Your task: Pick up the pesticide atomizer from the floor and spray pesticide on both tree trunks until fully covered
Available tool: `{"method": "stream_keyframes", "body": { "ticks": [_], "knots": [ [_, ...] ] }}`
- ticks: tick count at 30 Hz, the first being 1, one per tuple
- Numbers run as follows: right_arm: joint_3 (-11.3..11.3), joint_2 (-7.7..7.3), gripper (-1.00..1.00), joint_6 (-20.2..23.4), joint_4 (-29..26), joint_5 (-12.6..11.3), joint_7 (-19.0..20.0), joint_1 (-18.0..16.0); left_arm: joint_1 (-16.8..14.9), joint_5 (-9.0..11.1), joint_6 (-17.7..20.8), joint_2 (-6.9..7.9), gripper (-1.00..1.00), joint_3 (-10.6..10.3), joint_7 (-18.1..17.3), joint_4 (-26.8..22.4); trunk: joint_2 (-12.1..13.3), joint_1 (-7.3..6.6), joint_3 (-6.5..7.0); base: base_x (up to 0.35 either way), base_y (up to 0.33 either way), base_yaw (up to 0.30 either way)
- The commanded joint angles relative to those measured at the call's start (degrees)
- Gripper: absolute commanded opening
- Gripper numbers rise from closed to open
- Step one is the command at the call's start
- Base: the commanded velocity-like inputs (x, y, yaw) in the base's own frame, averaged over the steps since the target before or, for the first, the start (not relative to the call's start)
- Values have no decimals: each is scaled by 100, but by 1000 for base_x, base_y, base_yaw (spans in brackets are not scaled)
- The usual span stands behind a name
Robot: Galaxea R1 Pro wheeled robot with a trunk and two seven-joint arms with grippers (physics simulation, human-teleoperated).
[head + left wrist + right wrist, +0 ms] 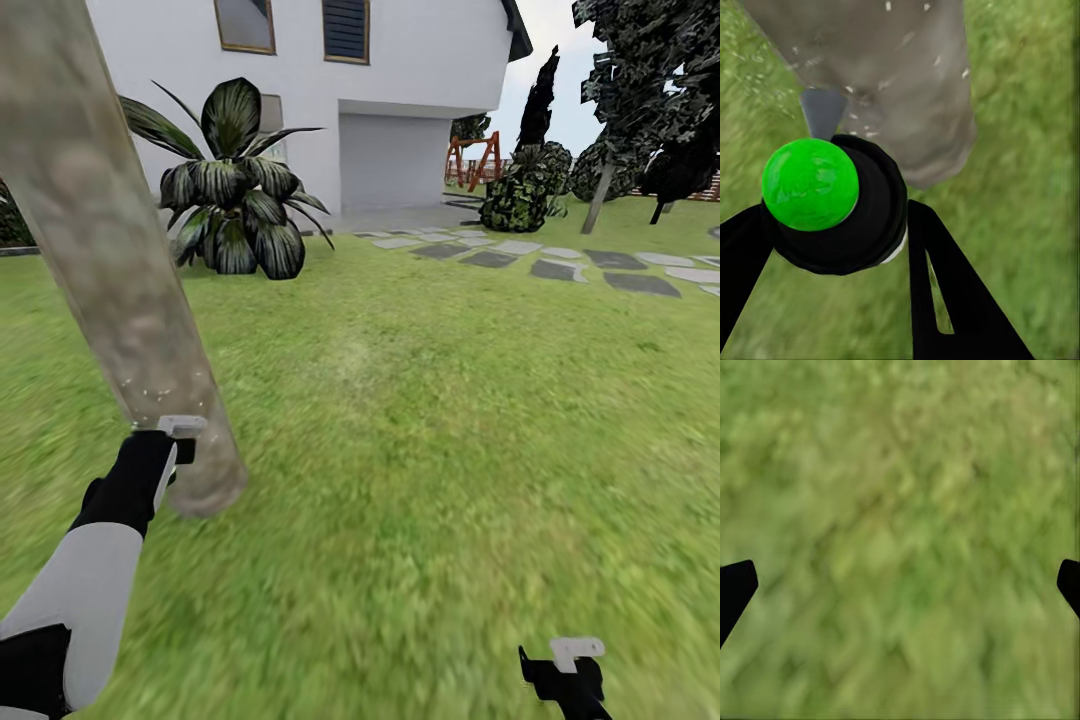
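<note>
A thick mottled grey-beige tree trunk (100,250) slants across the left of the head view and meets the grass (420,420). My left gripper (178,440) is right beside the trunk's base. In the left wrist view my left gripper (840,217) is shut on the pesticide atomizer (832,202), a dark bottle with a bright green top. Its grey nozzle (823,111) points at the trunk (900,82), which carries small white specks. A second tree (603,195) stands far back on the right. My right gripper (565,665) hangs low at the front right and is open over bare grass (900,585).
A broad-leaved dark plant (235,190) grows behind the near trunk, in front of the white house (400,80). Grey stepping stones (560,262) run across the back right, past round bushes (515,200). Open lawn lies ahead and to the right.
</note>
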Motion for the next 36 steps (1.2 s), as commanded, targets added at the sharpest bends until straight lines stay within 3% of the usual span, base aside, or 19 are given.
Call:
{"method": "stream_keyframes", "body": {
  "ticks": [1, 14, 18, 20, 33, 36],
  "knots": [
    [0, 0, 100, 1, 0, 1, 0, 0, 0, -4, 0, 0, -100, 0, 1, 0, 0, 0, 0, 242, -173, 0],
    [2, 5, 100, 5, 0, -3, 0, -1, 12, -10, -8, -9, -100, 7, 18, 6, 0, 0, 0, 105, -234, 211],
    [1, 7, 100, 4, 0, -7, 0, -3, 188, -30, -29, 11, -100, 21, 38, 74, 0, 0, 0, 95, -274, 267],
    [0, 5, 100, 6, 0, -6, 0, -2, 322, -29, -34, 12, -100, 25, 45, 85, 0, 0, 0, 142, -270, 61],
    [0, -1, 100, 1, 0, -4, -1, 0, 358, -24, -26, 9, -100, 43, 65, 93, 0, 0, 0, 158, -262, 4],
    [0, 3, 100, 2, 0, -7, 0, 1, 523, -18, -36, 37, -100, 87, 72, 101, 0, 0, 0, 160, -261, 31]
  ]
}}
